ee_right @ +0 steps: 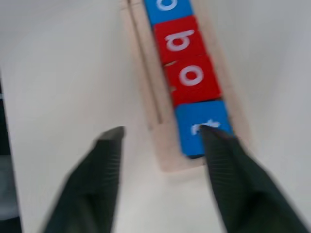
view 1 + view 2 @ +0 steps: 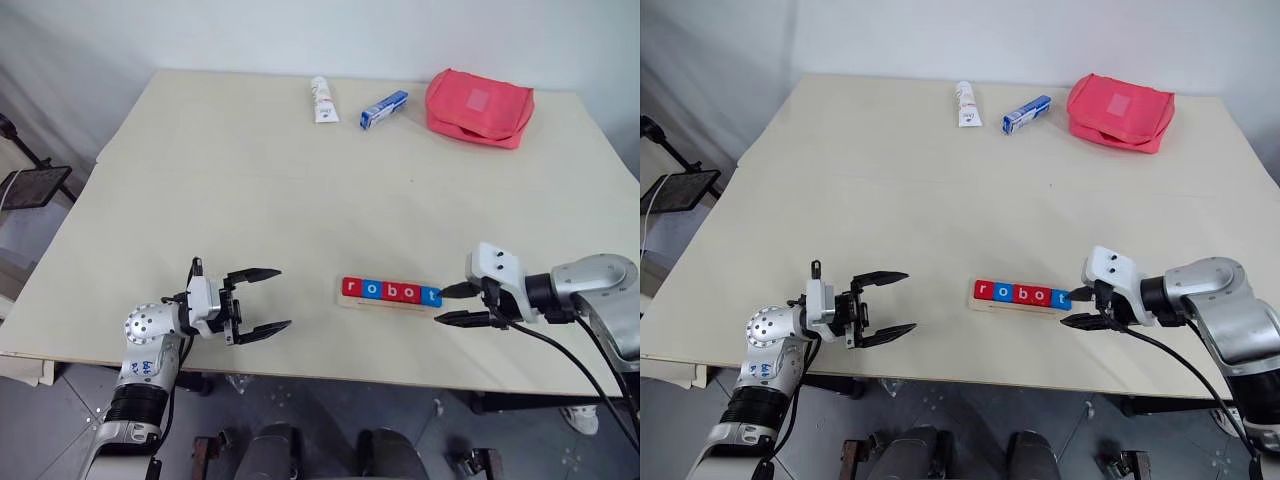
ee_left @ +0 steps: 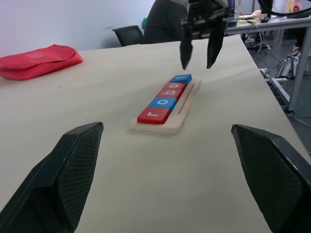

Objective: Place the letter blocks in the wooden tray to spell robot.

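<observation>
**Right wrist view: blocks spell robot in the tray**

Right wrist view looks down on the right gripper (image 1: pixel 160 133), whose two black fingers stand apart with nothing between them. One fingertip (image 1: pixel 216 133) overlaps the blue t block (image 1: pixel 201 124) at the near end of the wooden tray (image 1: pixel 167 150); whether it touches the block I cannot tell. Past the t, running away from this gripper, lie a red o (image 1: pixel 192 77), a red b (image 1: pixel 177 41) and a blue o (image 1: pixel 167 7).

From the head camera, the letter blocks (image 2: pixel 390 291) read r, o, b, o, t along the tray, with the red r (image 2: pixel 351 288) at the end nearest the left gripper (image 2: pixel 265 300). That gripper hangs well apart from the tray, fingers spread wide and empty, pointing towards it.

Far beyond both grippers, at the far edge of the table (image 2: pixel 250 180), lie a white tube (image 2: pixel 322 100), a blue-and-white box (image 2: pixel 384 109) and a red pouch (image 2: pixel 478 107).
</observation>
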